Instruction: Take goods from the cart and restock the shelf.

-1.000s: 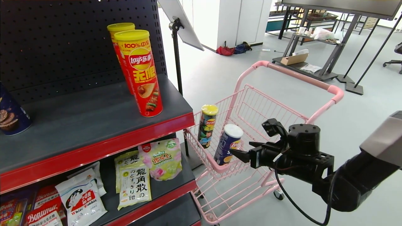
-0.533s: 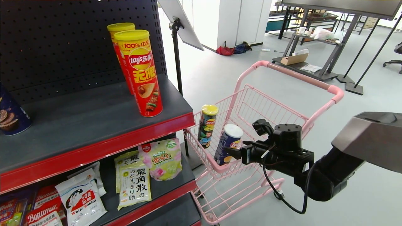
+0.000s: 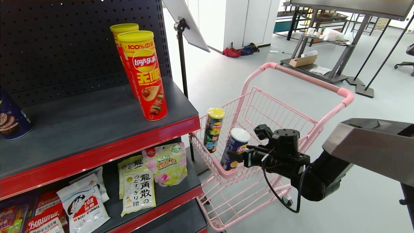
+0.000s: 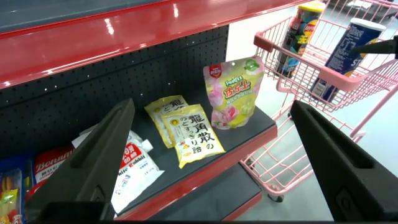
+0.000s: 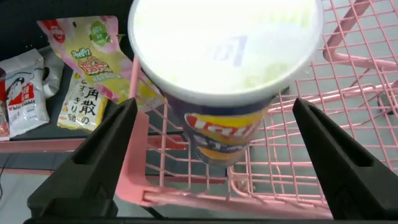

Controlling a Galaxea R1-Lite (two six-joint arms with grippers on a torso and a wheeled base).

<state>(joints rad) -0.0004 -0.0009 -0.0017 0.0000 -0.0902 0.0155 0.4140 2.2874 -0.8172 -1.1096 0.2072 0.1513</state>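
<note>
A pink wire cart (image 3: 291,74) stands right of the shelf (image 3: 81,129). In its near corner a blue can with a white lid (image 3: 234,150) leans beside a dark can with a yellow lid (image 3: 213,129). My right gripper (image 3: 245,144) is open at the blue can's top. In the right wrist view the blue can (image 5: 224,56) sits between the fingers of the right gripper (image 5: 214,106), close but not clamped. My left gripper (image 4: 212,109) is open and holds nothing, facing the lower shelf. Two red cans (image 3: 147,76) stand on the upper shelf.
Snack bags (image 3: 166,163) lie on the lower shelf, among them a yellow-green one (image 4: 193,134). A dark blue tin (image 3: 11,116) stands at the upper shelf's left. A sign stand's pole (image 3: 181,48) rises between shelf and cart. Open floor lies right of the cart.
My right arm has moved left toward the cart, bringing its open gripper up to the blue can's top. The cans and cart have stayed put.
</note>
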